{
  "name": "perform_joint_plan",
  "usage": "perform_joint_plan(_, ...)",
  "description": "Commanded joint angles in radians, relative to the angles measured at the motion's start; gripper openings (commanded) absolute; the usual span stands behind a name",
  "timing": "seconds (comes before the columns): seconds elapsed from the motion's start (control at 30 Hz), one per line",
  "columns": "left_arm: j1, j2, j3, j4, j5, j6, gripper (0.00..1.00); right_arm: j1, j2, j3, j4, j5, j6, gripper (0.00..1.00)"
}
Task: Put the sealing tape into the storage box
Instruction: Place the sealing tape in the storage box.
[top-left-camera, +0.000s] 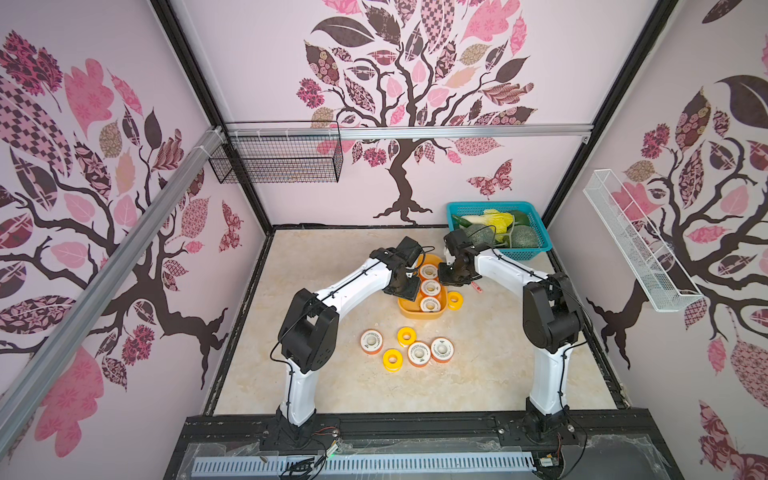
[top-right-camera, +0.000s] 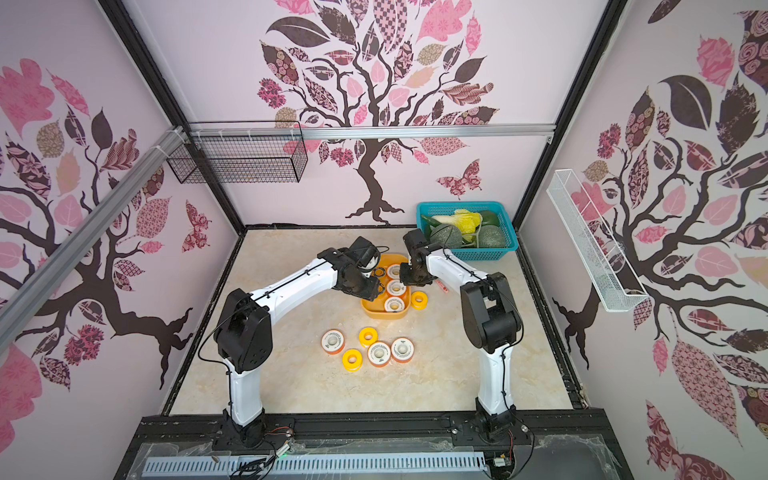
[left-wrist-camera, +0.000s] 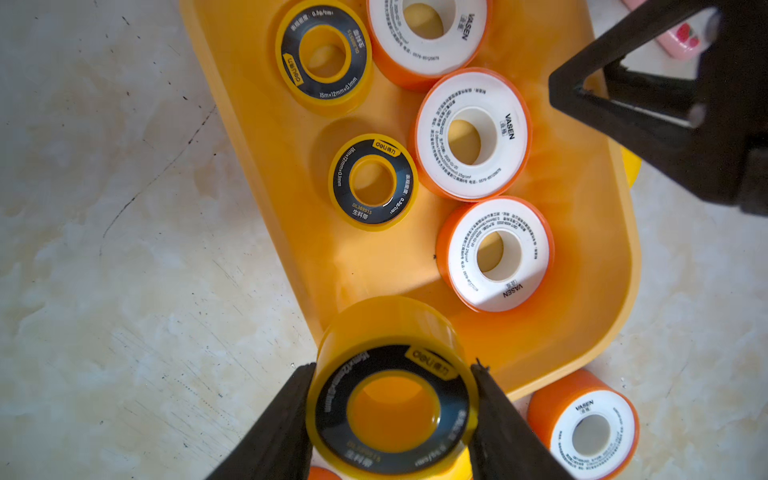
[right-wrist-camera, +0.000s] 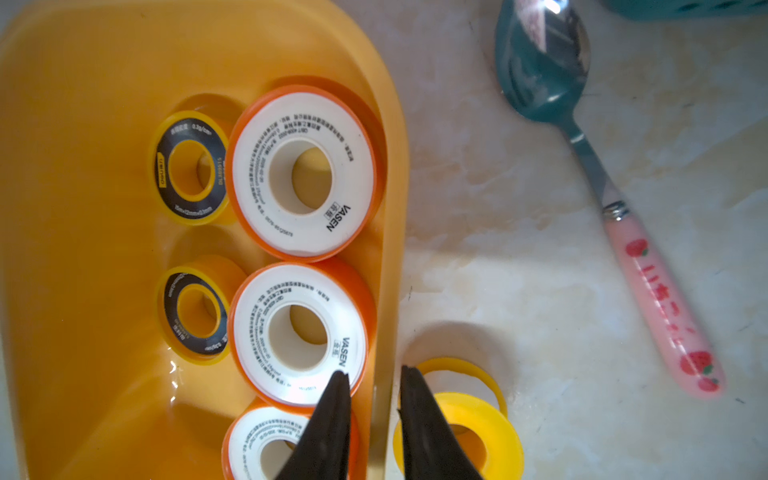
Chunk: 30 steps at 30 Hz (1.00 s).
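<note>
On the marbled tabletop, in both top views: storage box (top-left-camera: 419, 314) (top-right-camera: 384, 314), a shallow orange plastic tub with rounded corners, beneath left gripper (top-left-camera: 405, 291) and right gripper (top-left-camera: 448, 284), their jaws hidden by black housings. Row of three white-faced spools (top-left-camera: 436, 286) of sealing tape inside; five loose spools (top-left-camera: 419, 348) clustered well apart, nearer the arm bases.

Left wrist view: left gripper (left-wrist-camera: 394, 365) clenched on a glossy black-faced spool (left-wrist-camera: 386, 328) above the box rim; two matching spools (left-wrist-camera: 340, 183) flat inside.

Right wrist view: right gripper (right-wrist-camera: 372, 370) narrowly parted astride the box wall, contact indiscernible. All-yellow spool (right-wrist-camera: 503, 432) just outside, partly hidden behind a finger. Spoon (right-wrist-camera: 614, 210) apart, blurred.
</note>
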Motion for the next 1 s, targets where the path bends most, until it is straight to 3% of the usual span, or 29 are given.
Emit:
perform_joint_plan(0.0, -0.01, 0.021, 0.031, -0.008, 0.015, 0.015, 0.56, -0.003, -0.034, 0.014, 0.009, -0.009, -0.003, 0.26)
perform_joint_plan(0.97, -0.014, 0.17, 0.07, -0.025, 0.039, 0.047, 0.57, -0.013, -0.039, 0.006, 0.019, -0.035, 0.012, 0.26)
